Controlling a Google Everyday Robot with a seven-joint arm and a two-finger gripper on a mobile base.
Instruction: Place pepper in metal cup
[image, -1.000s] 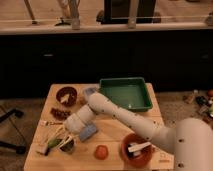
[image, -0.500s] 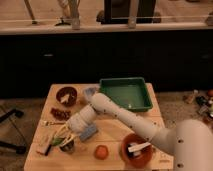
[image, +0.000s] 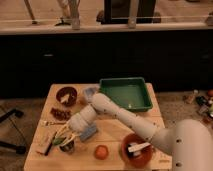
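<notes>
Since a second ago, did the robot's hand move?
Cannot tell; the gripper hangs above the metal cup, left of the orange fruit, much as before.

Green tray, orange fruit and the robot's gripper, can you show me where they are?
Green tray (image: 125, 95): camera view, on its bare inside floor.
Orange fruit (image: 102, 152): camera view, on the middle of its round top.
Gripper (image: 65, 136): camera view, between its fingertips, low over the front left of the table.
</notes>
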